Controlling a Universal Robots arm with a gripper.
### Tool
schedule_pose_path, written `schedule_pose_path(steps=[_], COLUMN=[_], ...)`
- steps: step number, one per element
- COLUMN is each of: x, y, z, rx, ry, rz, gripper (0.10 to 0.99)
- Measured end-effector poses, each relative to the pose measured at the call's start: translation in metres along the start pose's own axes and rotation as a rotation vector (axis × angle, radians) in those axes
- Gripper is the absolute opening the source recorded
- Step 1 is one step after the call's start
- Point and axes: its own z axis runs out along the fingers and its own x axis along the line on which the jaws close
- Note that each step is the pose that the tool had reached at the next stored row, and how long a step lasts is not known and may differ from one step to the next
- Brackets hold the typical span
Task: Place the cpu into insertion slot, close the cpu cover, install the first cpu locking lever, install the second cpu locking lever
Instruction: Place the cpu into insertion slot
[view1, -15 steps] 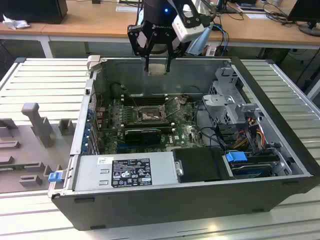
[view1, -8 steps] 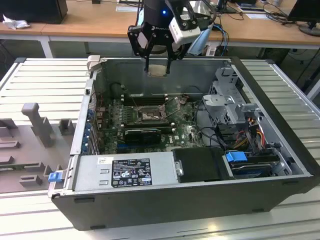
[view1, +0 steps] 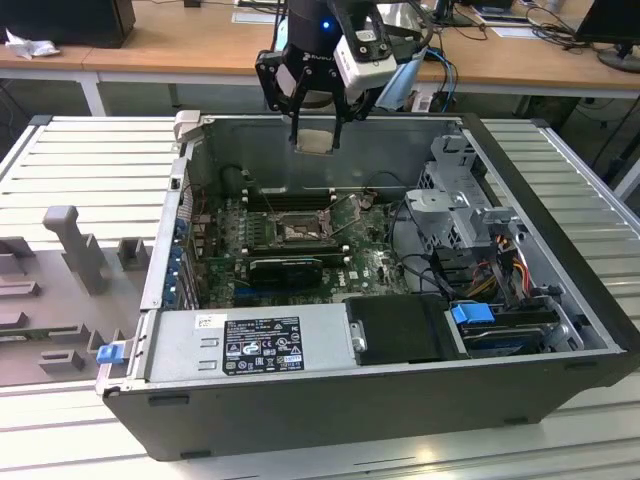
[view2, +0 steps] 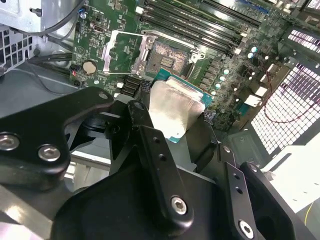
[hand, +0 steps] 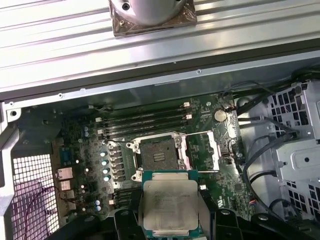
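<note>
The pincer (view1: 317, 132) is closed on the cpu (hand: 170, 205), one finger against each of two opposite edges, with the pale metal top facing up toward the first wrist view. The chip hangs level in the air, above the open computer case (view1: 400, 395) and well clear of the board.

I judge the cpu light and quite stiff, so it should not sag in the grip. Its smooth metal lid looks slippery, and the thin green rim gives the fingers little to bite on. The edges are the right place to hold it, as now (the underside, hidden here, is likely the delicate face and best left untouched).

Below it on the motherboard (view1: 370, 265), the insertion slot (hand: 157, 155) lies bare. The cpu cover (hand: 202, 150) is swung open and lies just beside the slot, hinged along one edge. The levers are too thin for me to place with confidence.

The case rests on a slatted metal bench (view1: 90, 160).
</note>
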Motion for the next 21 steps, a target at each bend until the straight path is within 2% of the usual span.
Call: schedule_pose_path(steps=[21], x=[0.0000], y=[0.0000], z=[0.0003], rx=[-0.002], ry=[-0.0067], rz=[0.074], gripper=[0.533])
